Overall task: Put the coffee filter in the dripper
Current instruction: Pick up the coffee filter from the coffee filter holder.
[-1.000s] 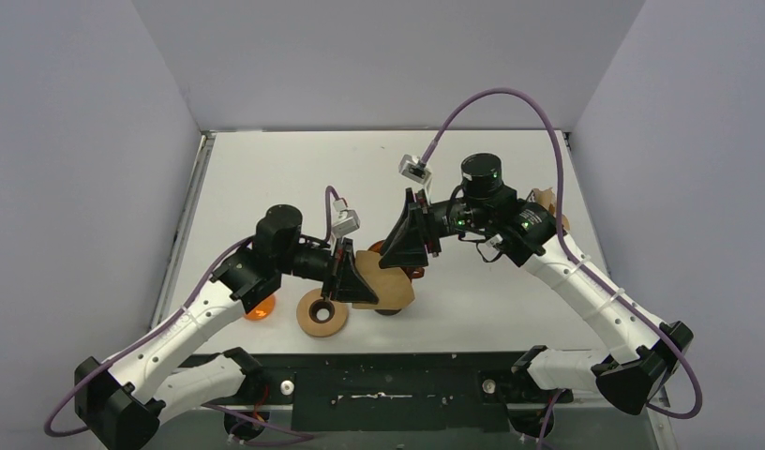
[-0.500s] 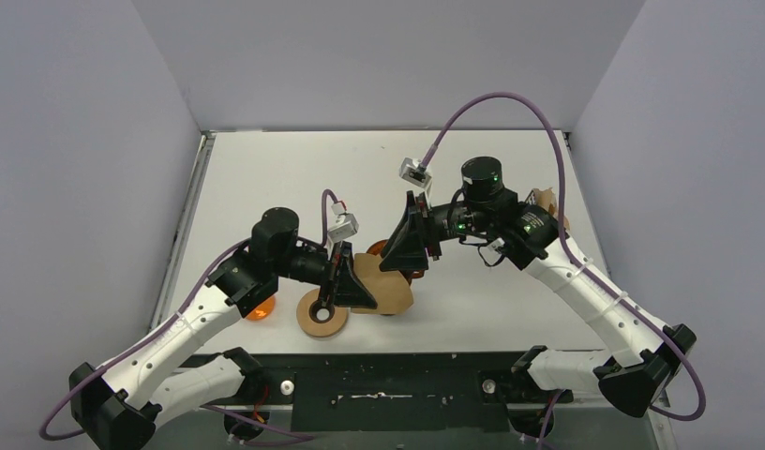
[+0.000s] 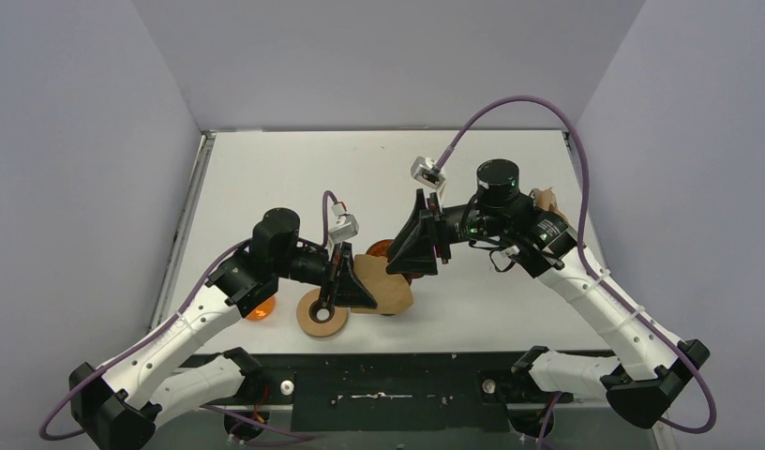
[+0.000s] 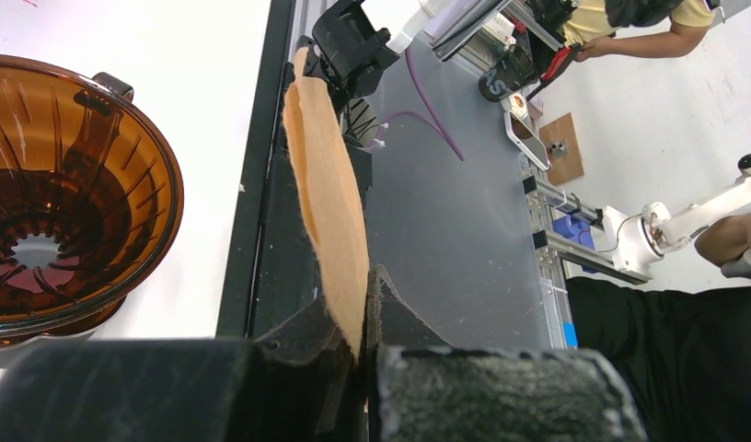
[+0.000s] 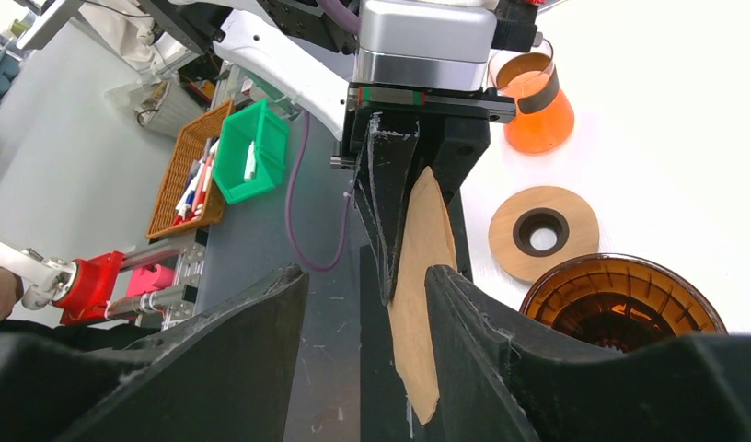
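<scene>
My left gripper (image 4: pixel 367 276) is shut on the lower edge of the brown paper coffee filter (image 4: pixel 330 193), which stands on edge, flat and folded. In the top view the left gripper (image 3: pixel 360 289) holds the filter (image 3: pixel 390 289) just left of centre. The amber dripper (image 4: pixel 59 184) sits upright on the table beside the filter; from above, the dripper (image 3: pixel 383 249) is mostly hidden under my right gripper (image 3: pixel 409 264). In the right wrist view the right gripper (image 5: pixel 364 276) is open, and the filter (image 5: pixel 422 267) hangs in the gap close to the right-hand finger (image 5: pixel 473 322), with the dripper (image 5: pixel 620 304) below.
A wooden ring (image 3: pixel 322 313) lies on the table near the front edge, left of the filter. An orange glass flask (image 3: pixel 260 307) stands partly under my left arm. A small brown object (image 3: pixel 545 199) sits at the back right. The table's black front edge (image 3: pixel 388 361) is close.
My right arm has drawn back a little to the right and its jaws have opened slightly wider. The left gripper shifted slightly, then stayed still, shut on the filter.
</scene>
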You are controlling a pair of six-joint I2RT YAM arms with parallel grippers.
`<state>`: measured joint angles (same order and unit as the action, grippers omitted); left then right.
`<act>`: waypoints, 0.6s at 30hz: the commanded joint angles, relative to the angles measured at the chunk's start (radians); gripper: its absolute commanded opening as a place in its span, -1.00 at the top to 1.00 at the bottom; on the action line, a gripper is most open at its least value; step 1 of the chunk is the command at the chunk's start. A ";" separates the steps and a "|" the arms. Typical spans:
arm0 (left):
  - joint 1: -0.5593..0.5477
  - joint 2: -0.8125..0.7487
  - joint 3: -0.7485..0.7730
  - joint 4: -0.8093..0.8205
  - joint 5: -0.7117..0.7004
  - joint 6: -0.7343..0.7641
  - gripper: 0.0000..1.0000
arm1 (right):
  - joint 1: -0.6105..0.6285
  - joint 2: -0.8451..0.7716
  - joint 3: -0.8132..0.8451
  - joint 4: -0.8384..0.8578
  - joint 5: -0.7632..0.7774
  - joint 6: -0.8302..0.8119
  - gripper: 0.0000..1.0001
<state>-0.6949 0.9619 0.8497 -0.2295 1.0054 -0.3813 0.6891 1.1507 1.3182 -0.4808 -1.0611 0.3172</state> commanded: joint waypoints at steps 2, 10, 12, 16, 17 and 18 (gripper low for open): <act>-0.007 -0.009 0.024 0.001 0.011 0.019 1.00 | 0.009 -0.020 0.032 0.001 0.022 -0.017 -0.02; -0.007 -0.015 0.020 0.031 0.038 -0.002 1.00 | 0.019 -0.011 0.018 -0.006 0.055 -0.024 -0.02; -0.008 -0.017 0.019 0.035 0.041 -0.003 1.00 | 0.026 -0.010 0.015 -0.009 0.071 -0.027 -0.02; -0.010 -0.020 0.013 0.068 0.052 -0.026 1.00 | 0.047 0.000 0.012 -0.022 0.106 -0.038 -0.02; -0.010 -0.023 0.008 0.089 0.059 -0.040 1.00 | 0.052 0.003 0.013 -0.029 0.110 -0.042 -0.02; -0.011 -0.026 0.006 0.107 0.066 -0.052 1.00 | 0.058 0.004 0.013 -0.030 0.111 -0.044 -0.02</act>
<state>-0.6991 0.9615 0.8497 -0.2199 1.0122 -0.3939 0.7235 1.1503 1.3182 -0.5030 -0.9882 0.2947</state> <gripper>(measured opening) 0.007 0.511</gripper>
